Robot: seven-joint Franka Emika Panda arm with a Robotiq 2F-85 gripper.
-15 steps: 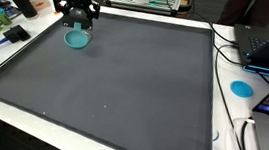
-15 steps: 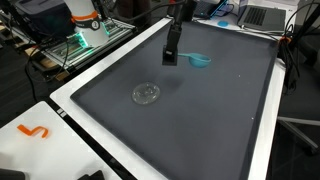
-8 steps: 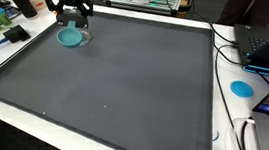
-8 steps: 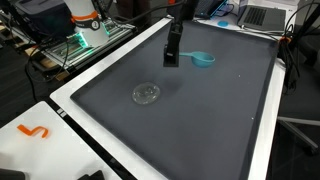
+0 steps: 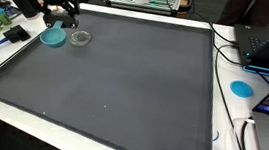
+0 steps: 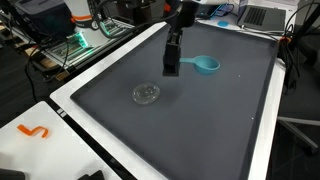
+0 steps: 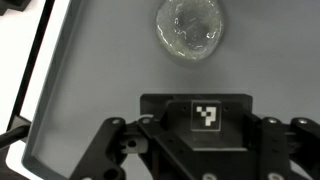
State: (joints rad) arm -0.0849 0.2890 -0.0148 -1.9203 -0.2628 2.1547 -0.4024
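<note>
A teal bowl [image 5: 53, 37] with a short handle, seen from its other side as the teal bowl [image 6: 207, 66], is held in the air above the dark grey mat [image 5: 125, 81]. A clear round dish [image 5: 79, 38] lies on the mat below; in an exterior view the dish [image 6: 147, 93] sits apart, nearer the mat's edge. My gripper [image 5: 61, 16] hangs above the dish, and its tip [image 6: 171, 70] holds the bowl's handle. In the wrist view the clear dish [image 7: 190, 28] lies ahead of the gripper housing [image 7: 205, 140]. The fingertips are out of sight.
A white table rim [image 5: 112, 146] borders the mat. Laptops and cables [image 5: 263, 51] and a blue disc [image 5: 240, 87] sit along one side. Clutter and equipment [image 6: 85, 25] stand at the other. An orange shape [image 6: 35, 131] lies on the white corner.
The gripper has moved sideways across the far end of the mat. The teal bowl has shifted with it, and the clear dish now shows beside the bowl.
</note>
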